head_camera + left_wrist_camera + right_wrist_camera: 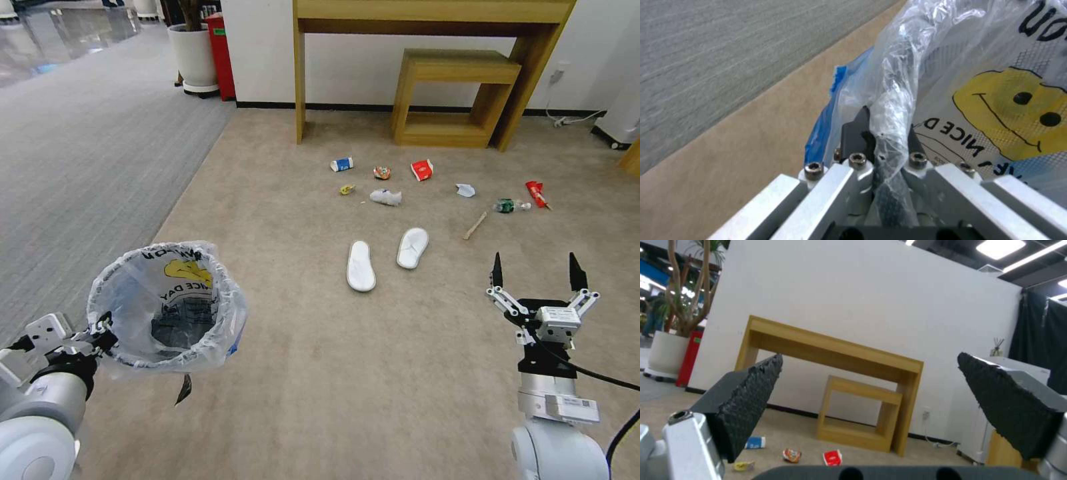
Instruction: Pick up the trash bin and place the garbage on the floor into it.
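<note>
Trash bin [167, 313] is hanging clamped by its rim in our left pincer [887, 133], mouth up for garbage [361, 265], while our right pincer [539, 272] is waiting spread wide, holding nothing.

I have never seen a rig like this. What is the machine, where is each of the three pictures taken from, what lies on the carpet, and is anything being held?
It is a wheeled robot with two arms. One camera sits on its head; one sits on each wrist. The left gripper is shut on the trash bin, pinching its bag-lined rim, seen close in the left wrist view. The right gripper is open and empty. On the floor lie two white slippers, a blue-white carton, a red paper box, a bottle and a wooden stick.
</note>
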You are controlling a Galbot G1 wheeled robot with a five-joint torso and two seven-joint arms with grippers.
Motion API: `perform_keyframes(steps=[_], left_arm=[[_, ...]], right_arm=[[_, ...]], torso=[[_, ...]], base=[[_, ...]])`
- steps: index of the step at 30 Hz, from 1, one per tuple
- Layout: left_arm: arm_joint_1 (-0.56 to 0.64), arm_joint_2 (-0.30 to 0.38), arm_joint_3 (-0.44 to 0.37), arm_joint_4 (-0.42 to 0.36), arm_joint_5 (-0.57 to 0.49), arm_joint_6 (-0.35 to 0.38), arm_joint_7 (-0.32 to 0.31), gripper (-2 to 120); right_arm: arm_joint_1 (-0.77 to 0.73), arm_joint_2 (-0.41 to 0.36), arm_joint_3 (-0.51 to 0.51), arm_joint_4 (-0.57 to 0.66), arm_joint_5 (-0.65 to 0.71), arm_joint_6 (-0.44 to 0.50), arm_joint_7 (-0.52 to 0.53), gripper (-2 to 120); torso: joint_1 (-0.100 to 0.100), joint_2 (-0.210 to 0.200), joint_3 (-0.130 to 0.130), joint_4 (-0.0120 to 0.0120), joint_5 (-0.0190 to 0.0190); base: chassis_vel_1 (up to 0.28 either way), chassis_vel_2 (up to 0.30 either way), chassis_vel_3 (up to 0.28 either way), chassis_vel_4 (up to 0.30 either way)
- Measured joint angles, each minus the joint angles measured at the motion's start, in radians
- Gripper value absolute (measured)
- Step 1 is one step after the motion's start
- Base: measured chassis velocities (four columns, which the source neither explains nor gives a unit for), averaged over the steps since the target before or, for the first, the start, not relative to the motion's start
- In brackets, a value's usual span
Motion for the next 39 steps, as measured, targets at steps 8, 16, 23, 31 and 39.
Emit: perform_keyframes(steps=[8, 16, 23, 31, 39], left_arm=[[-0.003, 0.004, 0.004, 0.006, -0.001, -0.001, 0.001, 1], [-0.004, 0.007, 0.005, 0.012, -0.003, -0.001, 0.002, 1], [-0.005, 0.008, 0.01, 0.015, -0.001, -0.002, 0.003, 1], [-0.004, 0.004, 0.019, 0.016, 0.006, -0.003, 0.003, 1], [0.0, 0.002, 0.022, 0.013, 0.008, -0.003, 0.003, 1]], right_arm=[[-0.002, 0.003, 0.002, 0.0, -0.003, -0.001, 0.0, 100], [-0.001, 0.001, 0.003, 0.001, -0.004, -0.003, 0.001, 100], [0.004, 0.0, 0.001, -0.002, -0.003, -0.007, 0.004, 100], [0.006, -0.007, 0.0, -0.007, 0.001, -0.008, 0.007, 100], [0.007, -0.009, -0.005, -0.007, 0.003, -0.007, 0.01, 100]], torso=[[0.0, 0.0, 0.0, -0.0001, -0.0006], [0.0, 0.0, 0.0, -0.0001, -0.0011], [0.0, 0.0, 0.0, -0.0003, 0.0002], [0.0, 0.0, 0.0, 0.0001, 0.0005], [0.0, 0.0, 0.0, 0.0, -0.0001]], base=[[-0.3, 0.297, 0.305, -0.309], [-0.347, 0.348, 0.355, -0.341], [-0.331, 0.316, 0.318, -0.319], [-0.315, 0.31, 0.302, -0.318], [-0.222, 0.215, 0.233, -0.208]])
